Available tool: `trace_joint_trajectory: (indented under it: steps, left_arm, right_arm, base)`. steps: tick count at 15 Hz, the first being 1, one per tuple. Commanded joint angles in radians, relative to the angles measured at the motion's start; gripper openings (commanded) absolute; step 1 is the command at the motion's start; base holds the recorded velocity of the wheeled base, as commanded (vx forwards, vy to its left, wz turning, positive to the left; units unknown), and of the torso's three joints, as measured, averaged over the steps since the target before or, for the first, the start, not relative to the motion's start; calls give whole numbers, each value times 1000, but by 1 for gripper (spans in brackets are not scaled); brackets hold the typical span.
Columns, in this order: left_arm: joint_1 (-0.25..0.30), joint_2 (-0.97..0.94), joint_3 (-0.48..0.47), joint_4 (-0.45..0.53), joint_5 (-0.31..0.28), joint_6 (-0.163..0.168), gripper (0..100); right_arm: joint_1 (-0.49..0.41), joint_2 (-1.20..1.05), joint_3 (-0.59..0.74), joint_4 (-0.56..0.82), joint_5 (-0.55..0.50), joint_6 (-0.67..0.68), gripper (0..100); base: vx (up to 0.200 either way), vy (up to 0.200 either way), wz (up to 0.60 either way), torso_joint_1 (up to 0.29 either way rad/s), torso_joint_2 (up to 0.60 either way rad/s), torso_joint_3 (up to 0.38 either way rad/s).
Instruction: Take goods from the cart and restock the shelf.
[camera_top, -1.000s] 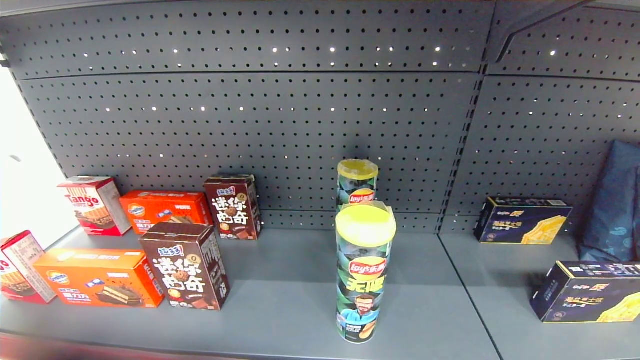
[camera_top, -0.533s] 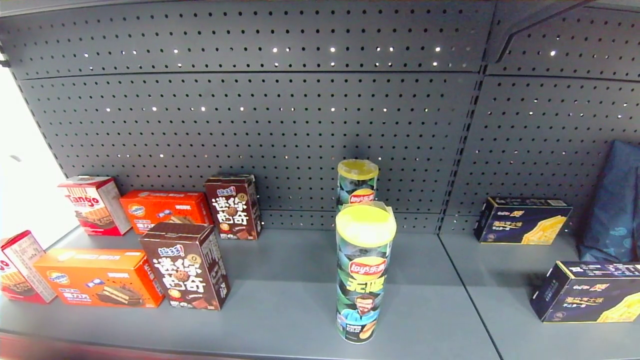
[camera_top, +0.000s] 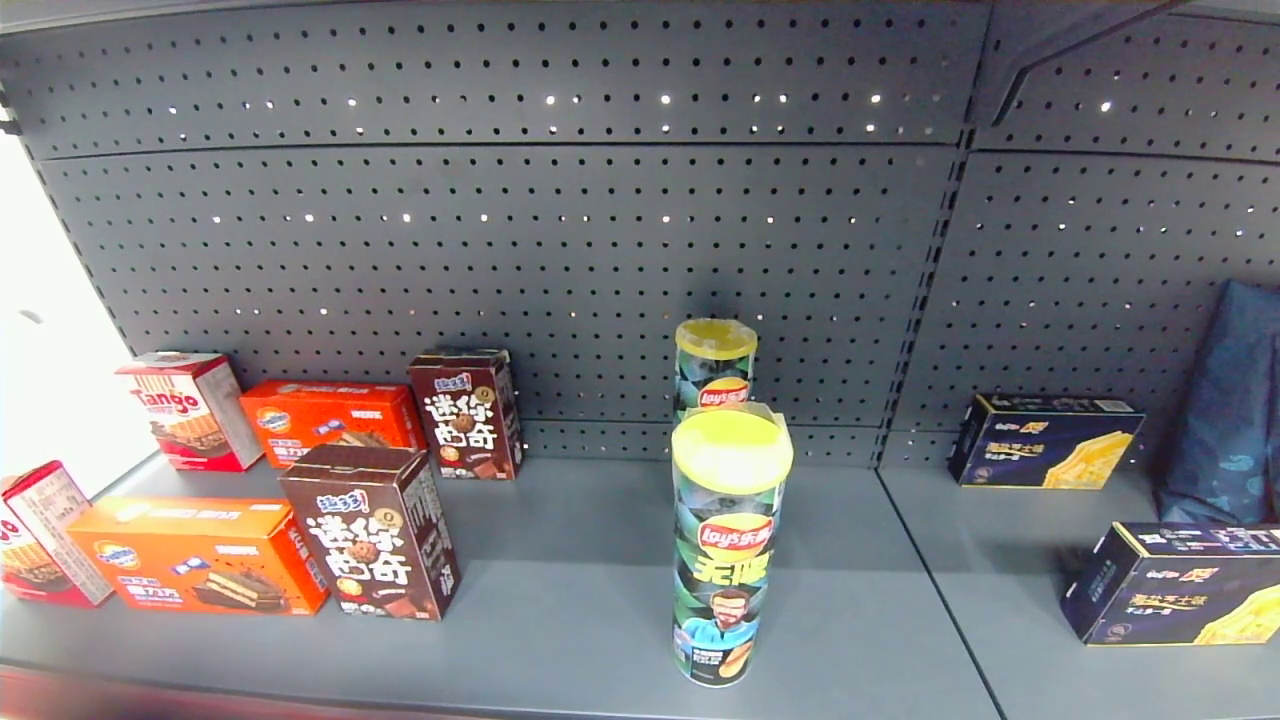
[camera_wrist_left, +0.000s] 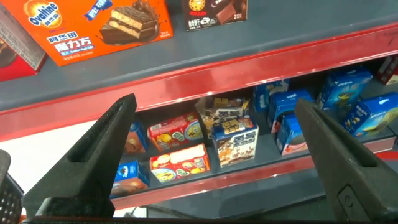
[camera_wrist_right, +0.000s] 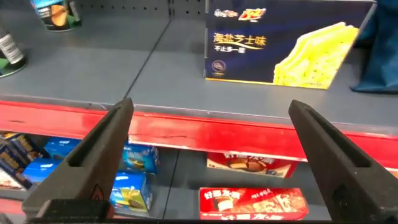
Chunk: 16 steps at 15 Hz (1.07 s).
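Your left gripper (camera_wrist_left: 216, 102) and right gripper (camera_wrist_right: 209, 104) stand wide open, holding nothing, off the red front edge of the shelf (camera_top: 580, 560), which runs crosswise before you: the left faces the orange box (camera_wrist_left: 106, 28) near its left front corner, the right the navy box (camera_wrist_right: 280, 43).

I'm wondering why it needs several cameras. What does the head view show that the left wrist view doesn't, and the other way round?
Only the head view: front chip can, rear chip can behind it, pegboard wall, rear dark blue box and front dark blue box at right. Only the left wrist view: the left gripper, open, and a lower shelf stocked with small boxes. Both: the front orange box and front brown box.
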Motion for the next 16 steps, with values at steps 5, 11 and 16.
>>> trace_joint_trajectory:
  steps: [5, 11, 16]
  left_arm:
    - [93, 21, 0, -3, 26, 41, 100]
    - [371, -4, 6, -6, 29, 74, 100]
    - [371, -4, 48, -100, -201, -60, 100]
  right_arm:
    - [-74, -87, 0, -1, 0, 1, 100]
    - [-74, -87, 0, -2, -2, 1, 100]
    - [-75, -87, 0, -2, 0, 1, 100]
  base:
    - [0, 0, 0, 0, 0, 0]
    - [0, 0, 0, 0, 0, 0]
    - [0, 0, 0, 0, 0, 0]
